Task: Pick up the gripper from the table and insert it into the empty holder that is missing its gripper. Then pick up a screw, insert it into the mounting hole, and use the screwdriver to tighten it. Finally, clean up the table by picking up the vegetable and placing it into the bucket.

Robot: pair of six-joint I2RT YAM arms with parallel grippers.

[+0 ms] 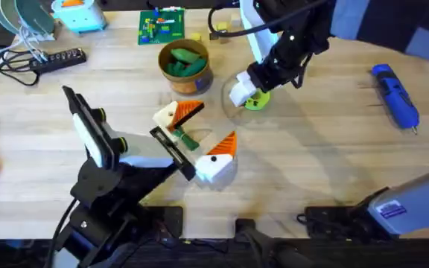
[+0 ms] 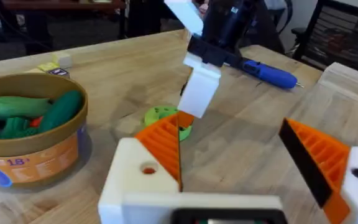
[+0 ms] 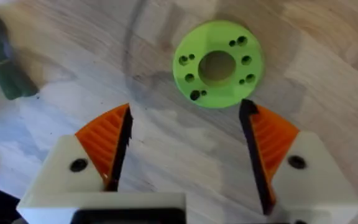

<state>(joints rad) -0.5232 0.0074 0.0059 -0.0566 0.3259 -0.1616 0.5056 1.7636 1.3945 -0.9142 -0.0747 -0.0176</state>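
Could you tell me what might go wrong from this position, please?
The open right gripper hovers over the lime-green disc and might grip it off-centre. The slim green vegetable lies on the table below the left gripper's open fingers and could be pushed aside. The bucket already holds green toys, so another might not settle.
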